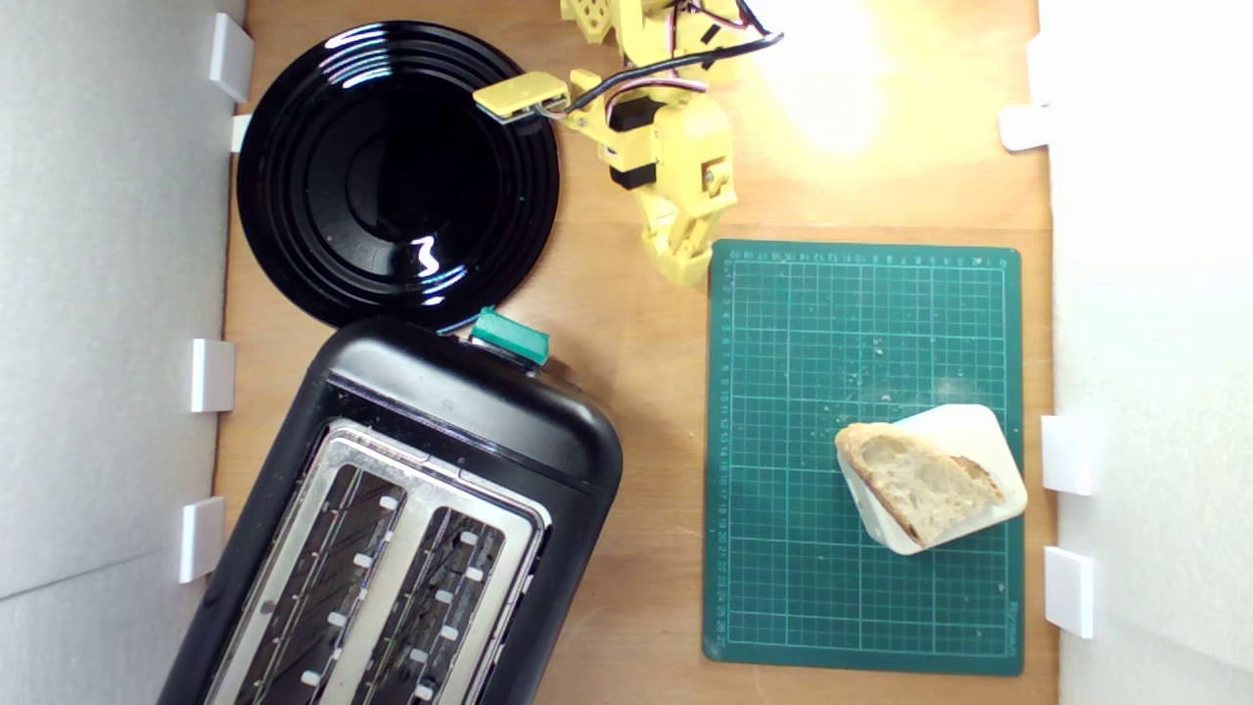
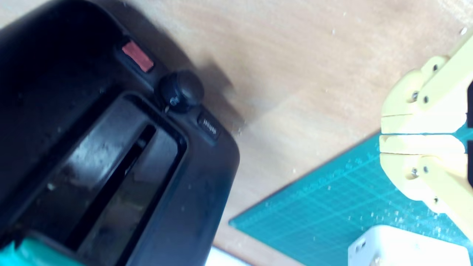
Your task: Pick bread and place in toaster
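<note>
Yellow gripper [image 1: 680,262] of yours clenched empty above the table [image 1: 636,607], at the green mat's [image 1: 861,607] upper corner in the exterior view, bread [image 1: 915,480] well apart on a white block [image 1: 969,431] at the mat's right edge, toaster [image 1: 460,411] lower left, slots empty.

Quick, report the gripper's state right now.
Gripper: shut, jaws pressed together with nothing between them; the bread lies apart on the white block.
</note>
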